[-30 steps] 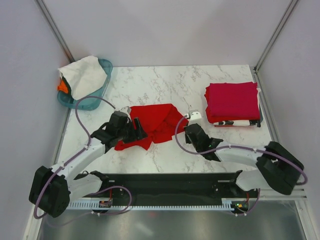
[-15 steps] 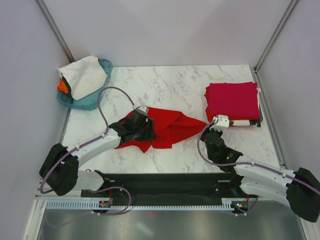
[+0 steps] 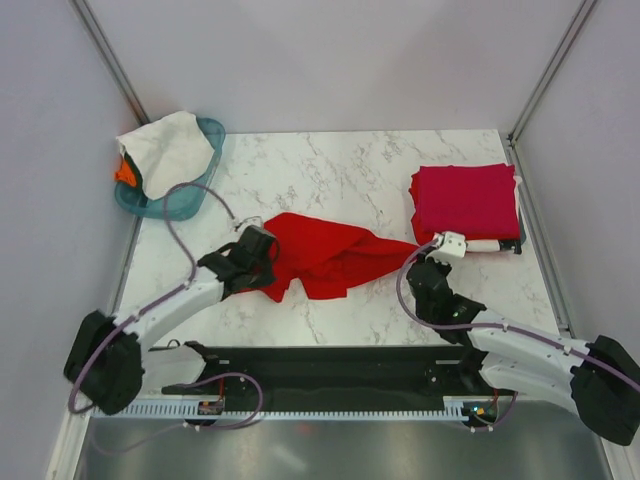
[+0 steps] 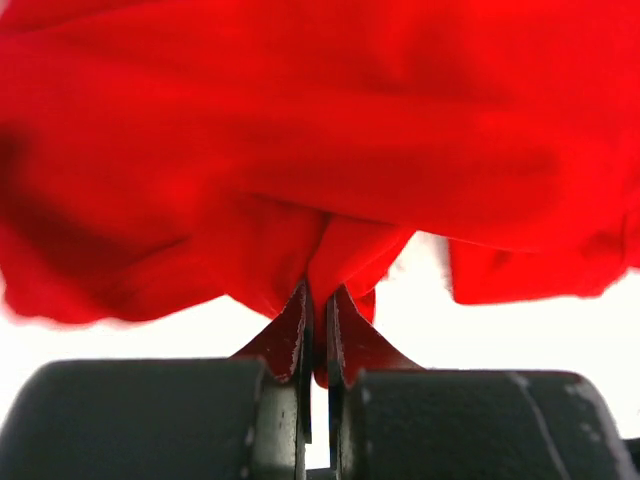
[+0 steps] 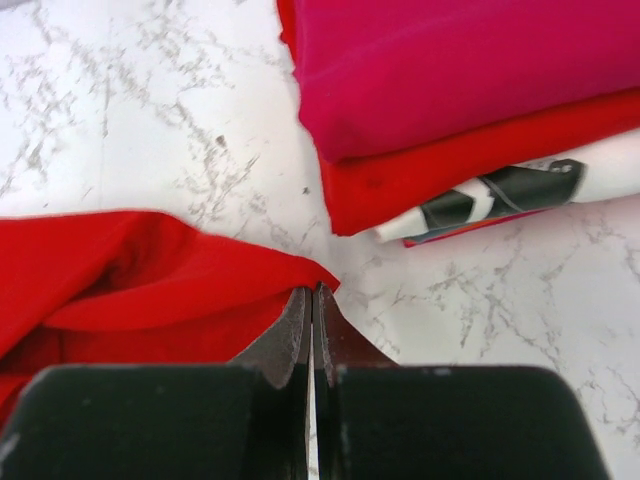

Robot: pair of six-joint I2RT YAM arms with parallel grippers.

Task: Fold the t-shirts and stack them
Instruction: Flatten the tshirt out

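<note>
Right now the left gripper (image 4: pixel 318 300) has its jaws pressed together on a bunched fold of the bright red cloth t-shirt (image 3: pixel 325 255), while the right gripper (image 5: pixel 312 298) pinches that shirt's opposite pointed corner, the cloth drawn out between them across the middle of the white marble table (image 3: pixel 340 170). To spread it well, I judge both pinches should hold firm and pull apart evenly until the wrinkles flatten, the right corner stopping short of the folded stack (image 5: pixel 440 182) at right of frame, crimson-pink cloth t-shirt (image 3: pixel 465 200) on top, white t-shirt with dark marks (image 5: pixel 590 170) lowest.
</note>
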